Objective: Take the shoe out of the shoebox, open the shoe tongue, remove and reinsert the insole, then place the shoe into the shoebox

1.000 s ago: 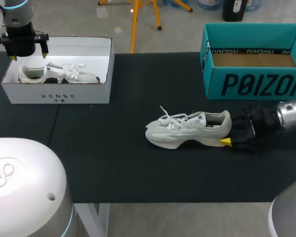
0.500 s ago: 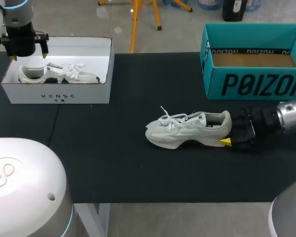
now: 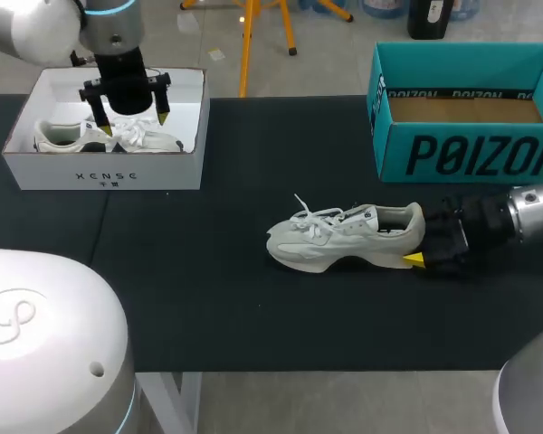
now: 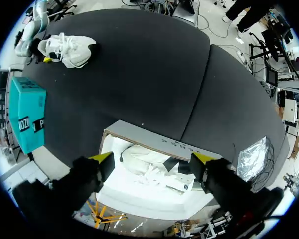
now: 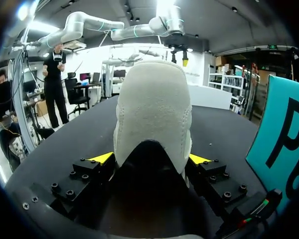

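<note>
Our shoe (image 3: 344, 237) lies on its sole near the middle of the desk (image 3: 208, 307), toe toward our left, well apart from the teal shoebox (image 3: 471, 154) behind it. Our right end effector (image 5: 150, 159) is at its heel (image 5: 152, 99). In the right wrist view the padded heel sits between the two yellow tips. They seem to press it from both sides, though the contact is in shadow, so we take it as clamped on the shoe. Our left end effector (image 3: 131, 122) hangs with fingers apart over the white shoebox (image 3: 109, 174), above a second shoe (image 4: 154, 174) lying inside.

We judge the shoe light, with a soft fabric upper that gives under pressure and a thicker, stiffer sole. The heel is likely the firmest part of the upper, so a hold there steadies the shoe without crushing it. The laces (image 3: 309, 215) are loose and could snag a finger. We would pinch the tongue (image 3: 362, 217) at its free top edge, just ahead of the collar (image 3: 394, 217). The insole is out of sight inside and probably thin and floppy. It is best caught at its heel end through that opening.
</note>
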`<state>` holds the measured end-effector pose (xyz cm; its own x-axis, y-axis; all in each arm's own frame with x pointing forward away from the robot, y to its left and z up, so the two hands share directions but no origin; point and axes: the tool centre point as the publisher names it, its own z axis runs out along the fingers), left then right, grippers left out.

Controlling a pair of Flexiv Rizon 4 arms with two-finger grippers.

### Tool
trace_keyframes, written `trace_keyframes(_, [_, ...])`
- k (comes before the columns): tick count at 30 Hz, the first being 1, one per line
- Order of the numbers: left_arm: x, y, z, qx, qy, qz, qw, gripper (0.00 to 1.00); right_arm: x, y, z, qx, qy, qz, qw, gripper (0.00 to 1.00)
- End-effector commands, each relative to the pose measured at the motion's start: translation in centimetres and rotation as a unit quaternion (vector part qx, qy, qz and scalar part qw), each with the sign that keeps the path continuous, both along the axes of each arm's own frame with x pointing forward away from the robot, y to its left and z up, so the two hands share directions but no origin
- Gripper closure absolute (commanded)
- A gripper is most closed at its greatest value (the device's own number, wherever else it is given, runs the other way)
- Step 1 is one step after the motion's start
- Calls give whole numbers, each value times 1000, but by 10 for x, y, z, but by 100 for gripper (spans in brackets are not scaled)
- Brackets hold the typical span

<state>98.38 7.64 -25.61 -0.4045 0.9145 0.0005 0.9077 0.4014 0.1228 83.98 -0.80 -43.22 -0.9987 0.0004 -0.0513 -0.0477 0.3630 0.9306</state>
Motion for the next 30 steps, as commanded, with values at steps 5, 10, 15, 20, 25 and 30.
trace_keyframes(5, [-11,-31,2,56,31,129,990,0,0,2,-2,-1,0,0,1000,100])
trace_keyframes(10, [-11,-31,2,56,31,129,990,0,0,2,-2,-1,0,0,1000,100])
trace_keyframes(15, [-11,-31,2,56,31,129,990,0,0,2,-2,-1,0,0,1000,100])
trace_keyframes(20, [-27,-40,11,37,-1,208,977,0,0,2,-2,-1,0,0,1000,100])
trace_keyframes(25, [-67,-68,24,-38,-16,482,875,0,0,2,-2,-1,0,0,1000,100])
trace_keyframes(30, [-102,-127,10,-25,-53,566,822,0,0,2,-2,-1,0,0,1000,100])
